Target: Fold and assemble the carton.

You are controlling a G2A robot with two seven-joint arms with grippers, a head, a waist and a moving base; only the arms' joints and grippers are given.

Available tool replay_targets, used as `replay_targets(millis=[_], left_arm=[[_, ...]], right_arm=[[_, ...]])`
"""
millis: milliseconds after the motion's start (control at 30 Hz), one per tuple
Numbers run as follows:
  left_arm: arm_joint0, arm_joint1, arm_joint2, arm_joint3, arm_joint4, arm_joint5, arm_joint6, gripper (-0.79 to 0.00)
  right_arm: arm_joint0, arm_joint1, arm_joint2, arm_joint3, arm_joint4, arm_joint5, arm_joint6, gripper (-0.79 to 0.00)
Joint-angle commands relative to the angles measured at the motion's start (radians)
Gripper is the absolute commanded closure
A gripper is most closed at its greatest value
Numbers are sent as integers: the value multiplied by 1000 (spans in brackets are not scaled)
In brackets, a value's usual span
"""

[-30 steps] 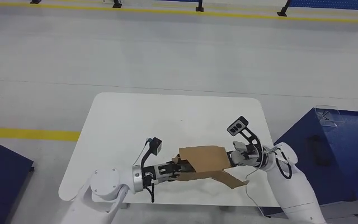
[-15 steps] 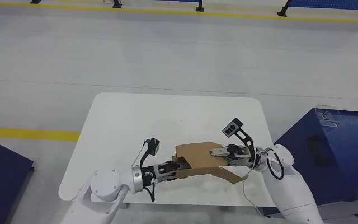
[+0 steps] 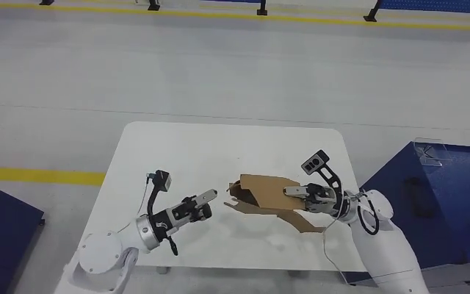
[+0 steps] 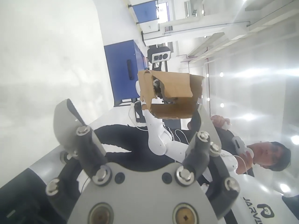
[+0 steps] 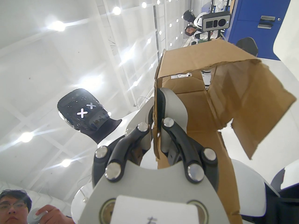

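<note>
Right jaws, which I hold pinched on one wall of the carton [image 3: 266,194]; left jaws spread, apart from it, over the surface [image 3: 183,151].

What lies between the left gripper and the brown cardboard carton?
Nothing: in the top view, bare white table separates the left gripper from the brown cardboard carton.

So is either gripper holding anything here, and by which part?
The right gripper is shut on the carton, pinching the edge of one wall. The left gripper is open, empty.
</note>
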Motion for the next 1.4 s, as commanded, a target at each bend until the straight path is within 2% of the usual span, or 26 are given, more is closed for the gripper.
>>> replay_targets(millis=[0, 200, 400, 933, 1233, 1367], left_arm=[[20, 4, -13, -30, 12, -24, -9, -785], [49, 10, -9, -79, 114, -41, 26, -785], [31, 11, 38, -78, 160, -10, 34, -785], [-60, 7, 163, 14, 248, 59, 40, -785], [-100, 6, 180, 60, 248, 81, 42, -785], [-104, 9, 159, 59, 246, 76, 54, -785]], right_arm=[[0, 1, 5, 0, 3, 0, 6, 0], [-10, 4, 12, -8, 6, -11, 33, 0], [-19, 7, 16, -10, 13, -6, 53, 0], [-30, 13, 17, -27, 30, 13, 92, 0], [-19, 14, 10, -24, 34, 14, 88, 0], [-10, 14, 5, -16, 20, 6, 68, 0]])
